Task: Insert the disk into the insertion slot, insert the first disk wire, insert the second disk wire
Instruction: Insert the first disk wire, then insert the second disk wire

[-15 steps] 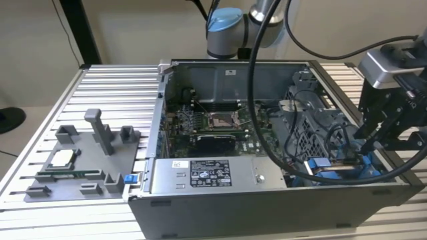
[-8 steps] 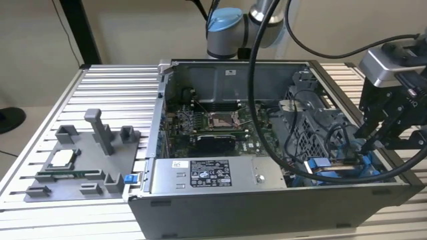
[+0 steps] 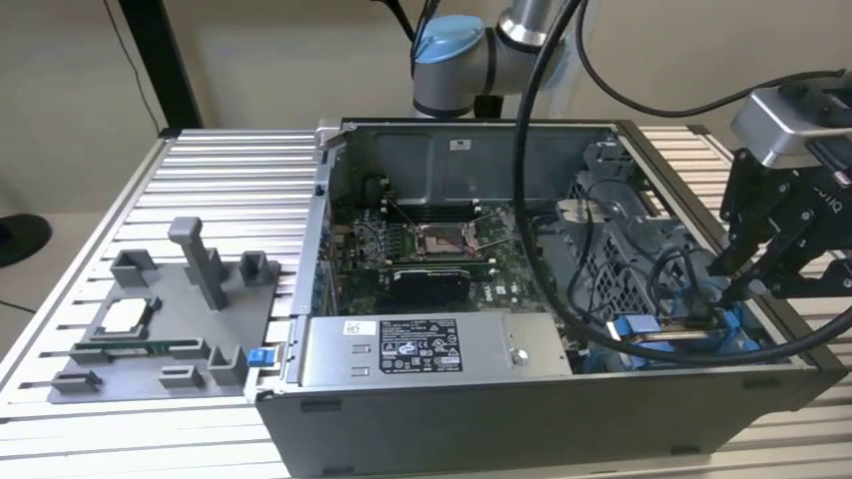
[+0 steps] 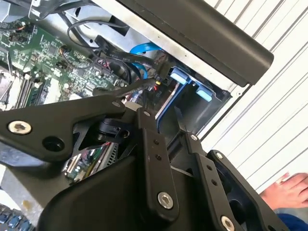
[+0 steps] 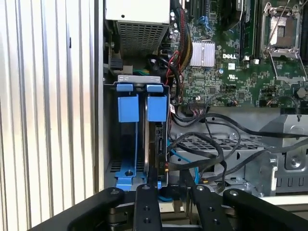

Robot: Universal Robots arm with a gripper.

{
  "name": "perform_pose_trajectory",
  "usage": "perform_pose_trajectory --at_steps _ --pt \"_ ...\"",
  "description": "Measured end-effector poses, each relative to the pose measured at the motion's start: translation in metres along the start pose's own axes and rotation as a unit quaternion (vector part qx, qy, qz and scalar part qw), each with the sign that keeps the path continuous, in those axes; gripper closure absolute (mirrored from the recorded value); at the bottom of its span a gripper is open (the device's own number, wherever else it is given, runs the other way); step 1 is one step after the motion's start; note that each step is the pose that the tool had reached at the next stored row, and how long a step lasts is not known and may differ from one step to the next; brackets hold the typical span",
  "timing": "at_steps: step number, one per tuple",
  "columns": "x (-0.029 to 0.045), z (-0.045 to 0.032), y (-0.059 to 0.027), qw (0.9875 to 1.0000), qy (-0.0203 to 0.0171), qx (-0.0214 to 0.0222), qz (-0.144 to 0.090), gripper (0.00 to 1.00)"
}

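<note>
An open computer case (image 3: 533, 419) lies on its side on a ribbed metal bench (image 3: 226, 180), with its green motherboard (image 3: 426, 244) facing up. A grey power-supply box (image 3: 399, 344) with a label sits along the case's near wall in the exterior view.

The robot arm's gripper (image 3: 735, 284) reaches down into the case's near corner on the exterior view's right, at the drive bay. In both wrist views its black jaws stand apart, and nothing can be seen clamped between them.

The disk (image 5: 156, 144) stands on edge in the bay, in the slot further from the case wall. A bright blue carrier tab (image 5: 157, 107) caps its end. A second blue carrier (image 5: 127, 108) sits in the slot just beside it, against the case wall, and the space inside that carrier looks dark.

In the first wrist view the gripper (image 5: 168, 180) hangs over the end of the disk. Looped black wires (image 5: 207, 144) and a thin blue cable (image 5: 183, 159) lie just beside the disk. In the second wrist view a black connector (image 4: 161, 77) sits near the disk's end, just off the gripper (image 4: 159, 115). Whether the connector is plugged in cannot be told.

A grey fixture tray (image 3: 147, 329) holding small parts lies on the bench towards its edge on the exterior view's left, close beside the case. A person's hand (image 4: 288, 190) rests on the bench outside the case.
</note>
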State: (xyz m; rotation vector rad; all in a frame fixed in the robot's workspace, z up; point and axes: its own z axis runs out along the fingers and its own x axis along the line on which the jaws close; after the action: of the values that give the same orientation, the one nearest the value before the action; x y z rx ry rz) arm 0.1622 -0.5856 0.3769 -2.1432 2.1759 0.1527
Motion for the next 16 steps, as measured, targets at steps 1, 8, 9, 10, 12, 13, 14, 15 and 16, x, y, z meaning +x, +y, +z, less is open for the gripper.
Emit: perform_pose_trajectory --at_steps 1,8,9,10,12,13,14,15,16 --pt "0.0 0.0 -0.0021 1.0 0.0 -0.0055 0.001 0.0" --pt "-0.0003 -0.0006 -0.0155 0.999 0.0006 -0.0444 0.006 0.0" --pt "-0.0003 -0.0007 -0.0171 0.9987 0.0007 -0.0498 0.006 0.0" --pt "-0.0004 -0.0008 -0.0184 0.9985 0.0008 -0.0548 0.007 0.0" --pt "-0.0004 -0.0009 -0.0213 0.9978 0.0009 -0.0652 0.009 0.0" --pt "-0.0005 -0.001 -0.0228 0.9975 0.001 -0.0701 0.009 0.0" --pt "-0.0005 -0.0011 -0.0244 0.9971 0.0011 -0.0754 0.01 0.0" --pt "-0.0005 -0.0012 -0.0258 0.9967 0.0011 -0.0806 0.011 0.0" --pt "-0.0005 -0.0012 -0.027 0.9963 0.0012 -0.0852 0.011 0.0"
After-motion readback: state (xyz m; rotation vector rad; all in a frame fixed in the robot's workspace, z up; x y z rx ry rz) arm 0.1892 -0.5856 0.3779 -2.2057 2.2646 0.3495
